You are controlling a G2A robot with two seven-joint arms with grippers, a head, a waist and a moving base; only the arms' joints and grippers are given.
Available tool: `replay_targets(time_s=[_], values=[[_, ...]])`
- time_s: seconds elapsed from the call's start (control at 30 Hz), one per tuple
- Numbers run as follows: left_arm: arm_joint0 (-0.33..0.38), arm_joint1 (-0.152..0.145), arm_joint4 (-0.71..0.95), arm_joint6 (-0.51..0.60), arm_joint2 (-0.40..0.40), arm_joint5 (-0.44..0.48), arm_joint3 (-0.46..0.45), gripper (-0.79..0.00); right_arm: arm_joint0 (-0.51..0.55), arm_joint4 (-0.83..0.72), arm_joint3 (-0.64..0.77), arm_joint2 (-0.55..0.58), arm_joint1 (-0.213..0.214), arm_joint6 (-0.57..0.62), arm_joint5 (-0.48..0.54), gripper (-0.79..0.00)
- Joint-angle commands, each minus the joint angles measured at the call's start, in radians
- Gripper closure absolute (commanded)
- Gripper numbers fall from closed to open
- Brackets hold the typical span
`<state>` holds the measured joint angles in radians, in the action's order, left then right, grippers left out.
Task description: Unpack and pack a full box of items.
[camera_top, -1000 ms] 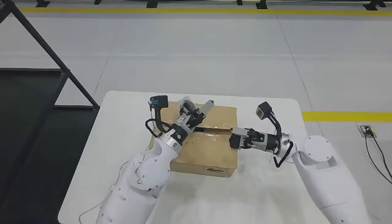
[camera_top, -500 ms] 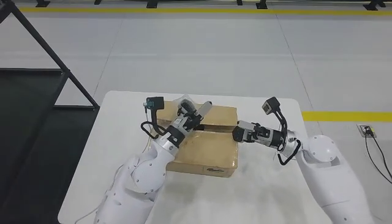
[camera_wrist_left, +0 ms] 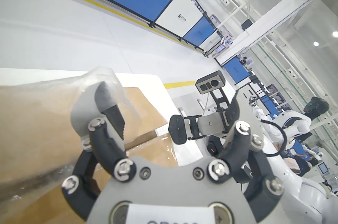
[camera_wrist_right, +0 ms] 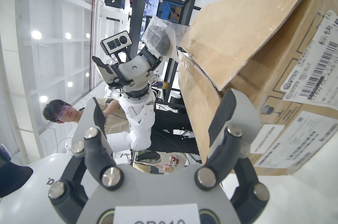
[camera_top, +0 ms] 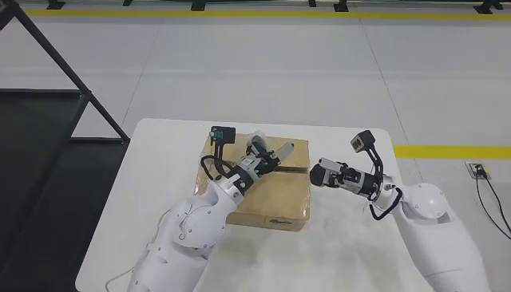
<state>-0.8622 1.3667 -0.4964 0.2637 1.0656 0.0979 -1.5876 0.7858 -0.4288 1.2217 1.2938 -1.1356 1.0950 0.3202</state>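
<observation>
Left claw point(camera_top: 271, 150), spread wide, sits over the far top of the cardboard box point(camera_top: 279, 192). One finger, draped in clear plastic film point(camera_wrist_left: 105, 77), is in the air above the box, pointing slightly upward. Right claw point(camera_top: 316, 173), also spread and empty, hovers just right of the box, which lies mid-surface point(camera_top: 160, 180).

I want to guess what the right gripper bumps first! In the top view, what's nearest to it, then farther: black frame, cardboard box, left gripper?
From the right gripper:
1. cardboard box, right beside it.
2. left gripper, over the box.
3. black frame, beyond the table's left edge.
</observation>
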Motion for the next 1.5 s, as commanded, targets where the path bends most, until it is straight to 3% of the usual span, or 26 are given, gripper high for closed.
replay_targets(time_s=[0.0,0.5,0.77,1.1,1.3,1.47], values=[[0.005,0.002,-0.008,0.008,-0.007,-0.003,0.009,-0.785,0.006,-0.002,0.004,0.004,0.002,-0.001,0.001,-0.785],[0.006,0.005,-0.045,0.093,-0.016,-0.016,0.033,-0.785,0.013,-0.008,0.013,0.000,0.007,-0.006,0.003,-0.785],[-0.019,0.003,-0.023,0.115,0.007,-0.014,-0.007,-0.785,0.009,-0.011,0.010,-0.009,0.008,-0.007,0.001,-0.785],[-0.080,-0.015,-0.014,0.186,0.090,-0.024,-0.095,-0.785,-0.010,0.001,0.007,-0.030,0.007,-0.005,-0.015,-0.785],[-0.129,-0.019,0.044,0.072,0.155,0.025,-0.156,-0.785,-0.025,0.009,0.002,-0.046,0.006,-0.007,-0.025,-0.785],[-0.171,-0.026,0.165,0.082,0.226,0.055,-0.250,-0.785,-0.032,0.002,-0.009,-0.055,0.004,-0.004,-0.026,-0.785]])
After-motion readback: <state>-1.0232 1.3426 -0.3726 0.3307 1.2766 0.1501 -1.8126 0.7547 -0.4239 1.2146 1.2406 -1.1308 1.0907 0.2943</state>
